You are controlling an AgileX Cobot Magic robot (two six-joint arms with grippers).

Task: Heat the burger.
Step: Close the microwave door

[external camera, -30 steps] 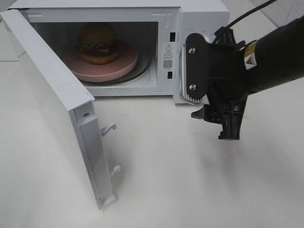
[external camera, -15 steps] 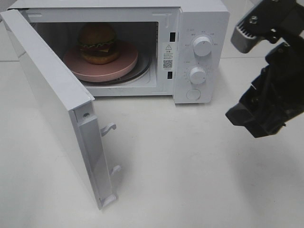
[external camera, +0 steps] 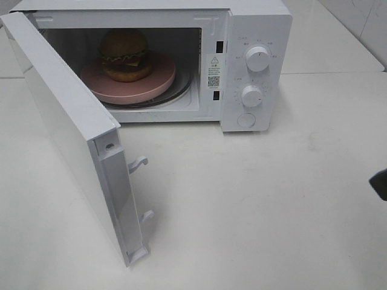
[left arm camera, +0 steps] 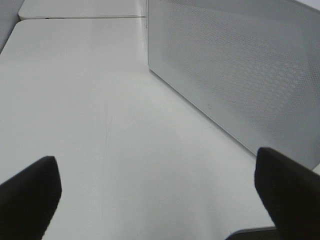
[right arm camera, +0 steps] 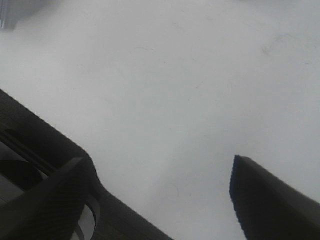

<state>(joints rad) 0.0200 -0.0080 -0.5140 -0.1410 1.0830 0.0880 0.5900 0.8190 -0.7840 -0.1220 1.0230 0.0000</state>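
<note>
The burger [external camera: 125, 54], with a brown bun, dark patty and green-white filling, sits on a pink plate [external camera: 158, 81] inside the white microwave [external camera: 257, 24]. The microwave door [external camera: 66, 121] stands wide open, swung toward the front left. My left gripper [left arm camera: 160, 200] is open and empty, low over the white table beside a white perforated microwave panel [left arm camera: 240, 75]. It does not show in the exterior view. My right gripper [right arm camera: 160, 195] is open and empty over bare table. Only a dark sliver of the right arm [external camera: 381, 183] shows at the exterior view's right edge.
The microwave's control panel has two knobs, upper [external camera: 258, 58] and lower [external camera: 251, 95], and a round button [external camera: 246, 120]. Two latch hooks [external camera: 139, 163] stick out from the door's edge. The white table [external camera: 254, 211] spreads in front of and right of the microwave.
My right arm has pulled back from in front of the control panel, moving right and down until almost out of the exterior view. Burger, plate and door have not moved.
</note>
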